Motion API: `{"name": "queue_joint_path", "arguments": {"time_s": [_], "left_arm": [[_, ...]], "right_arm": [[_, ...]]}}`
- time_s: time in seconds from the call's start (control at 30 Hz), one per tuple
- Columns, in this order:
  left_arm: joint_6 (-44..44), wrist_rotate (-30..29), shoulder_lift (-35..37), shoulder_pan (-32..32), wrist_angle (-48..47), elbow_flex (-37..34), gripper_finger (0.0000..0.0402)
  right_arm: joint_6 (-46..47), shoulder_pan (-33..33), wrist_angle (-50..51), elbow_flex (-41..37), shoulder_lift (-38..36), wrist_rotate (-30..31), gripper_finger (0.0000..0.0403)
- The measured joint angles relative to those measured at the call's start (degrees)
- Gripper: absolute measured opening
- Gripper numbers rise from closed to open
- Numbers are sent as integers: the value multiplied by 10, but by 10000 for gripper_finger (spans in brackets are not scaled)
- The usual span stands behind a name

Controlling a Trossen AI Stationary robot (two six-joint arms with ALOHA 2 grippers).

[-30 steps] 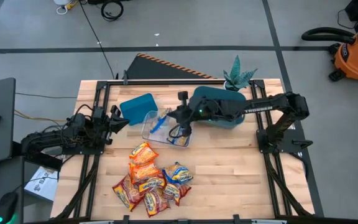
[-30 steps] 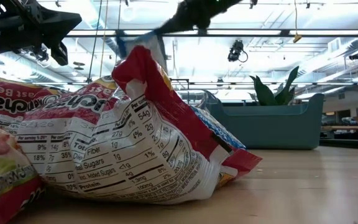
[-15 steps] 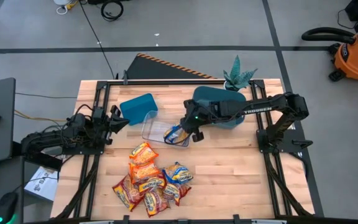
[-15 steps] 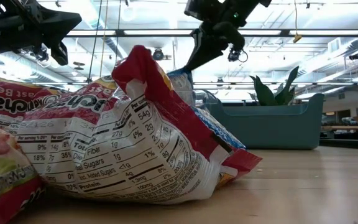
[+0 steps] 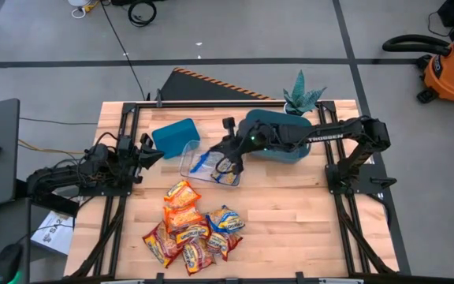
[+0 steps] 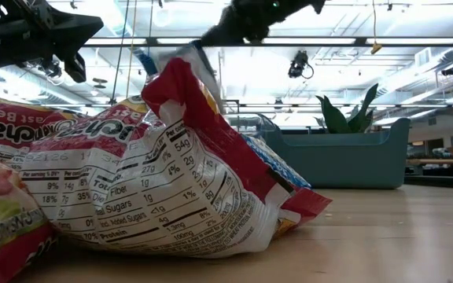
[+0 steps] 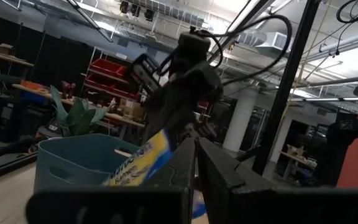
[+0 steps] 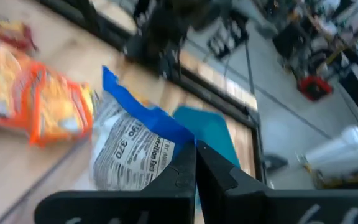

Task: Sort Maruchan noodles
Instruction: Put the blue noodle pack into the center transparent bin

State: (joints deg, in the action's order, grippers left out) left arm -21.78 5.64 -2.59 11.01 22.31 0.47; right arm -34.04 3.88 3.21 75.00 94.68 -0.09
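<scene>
A pile of orange, red-and-yellow and blue-and-yellow Maruchan packets (image 5: 191, 229) lies on the near middle of the table. In the low view it fills the foreground (image 6: 148, 181). My right gripper (image 5: 225, 155) hangs over the clear plastic tray (image 5: 189, 151), shut on one blue-and-yellow packet (image 5: 203, 161). That packet also shows in the right wrist view (image 8: 135, 152) and the left wrist view (image 7: 135, 163). My left gripper (image 5: 145, 151) waits shut at the table's left side, clear of everything. My right gripper pinches the blue-and-yellow packet between its two fingers at one blue end (image 8: 169, 134). The fingers slant down from the table's right. The packet is lifted clear above the tray and sticks out from the fingers toward the table's left (image 6: 171, 59).
A small teal bin (image 5: 176, 136) sits left of the tray and a larger teal bin (image 5: 278, 136) right of it, with a potted plant (image 5: 302, 96) behind. Bare wood lies to the right of the pile and along the near right of the table.
My right gripper swung toward the table's right and dipped, then came back left and rose, staying shut. The blue-and-yellow packet went with it over the tray and now points toward the table's left again.
</scene>
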Motion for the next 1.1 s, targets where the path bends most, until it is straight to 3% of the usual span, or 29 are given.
{"name": "queue_joint_path", "arguments": {"time_s": [0.07, 0.3, 0.53, 0.77, 1.1], "left_arm": [[0, 0, 0, 0, 0, 0, 25], [0, 0, -2, 0, -1, 0, 25], [0, 0, -12, 0, -2, 0, 25], [0, 0, -11, 0, -1, 0, 25], [0, 0, -12, 0, 0, 0, 25]], "right_arm": [[0, 5, -19, 1, 8, -19, 9], [29, 24, 124, 0, 51, -20, 9], [28, 27, 242, 0, 75, 65, 9], [9, 25, 275, 0, 57, 133, 9], [-2, -5, 327, 0, 23, 153, 39]]}}
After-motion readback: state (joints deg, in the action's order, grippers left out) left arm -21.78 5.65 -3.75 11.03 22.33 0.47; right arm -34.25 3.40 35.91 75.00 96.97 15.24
